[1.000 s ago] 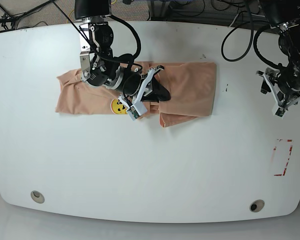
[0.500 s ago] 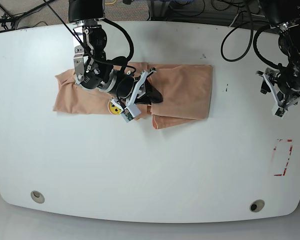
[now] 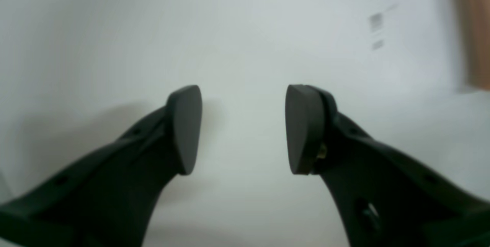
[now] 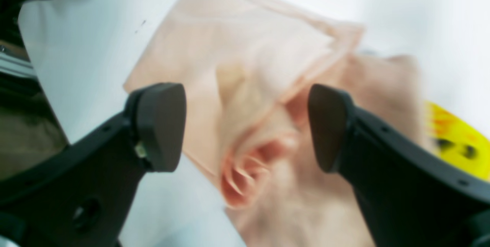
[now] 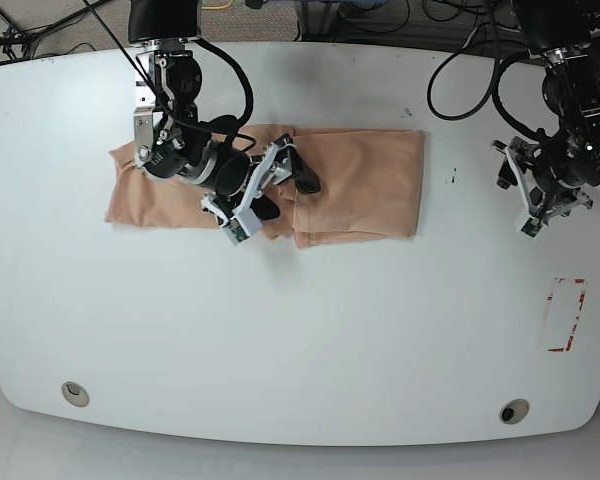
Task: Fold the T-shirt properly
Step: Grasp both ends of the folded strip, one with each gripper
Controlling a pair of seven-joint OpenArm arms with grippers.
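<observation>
While the T-shirt (image 5: 350, 180) lies rumpled, peach-pink, upper left on the white tabletop (image 5: 300, 330) | right hand (image 4: 245, 128) spread wide above bunched folds | left hand (image 3: 243, 128) wide, over bare tabletop at right

In the base view the right gripper (image 5: 280, 185) and its arm cover the middle of the T-shirt (image 5: 365, 180), so the yellow print cannot be seen there. The right wrist view is blurred: the cloth's folds smear together, the print (image 4: 457, 139) is cut off by the picture's right edge, and whether the fingers (image 4: 160, 124) touch the cloth cannot be told. In the left wrist view only a blurred strip of the T-shirt (image 3: 472, 28) shows at the right edge, and small grey marks (image 3: 377, 28) on the table (image 3: 245, 28) are too blurred to read. The left gripper (image 5: 540, 205) is large enough in the base view to show its jaws.
</observation>
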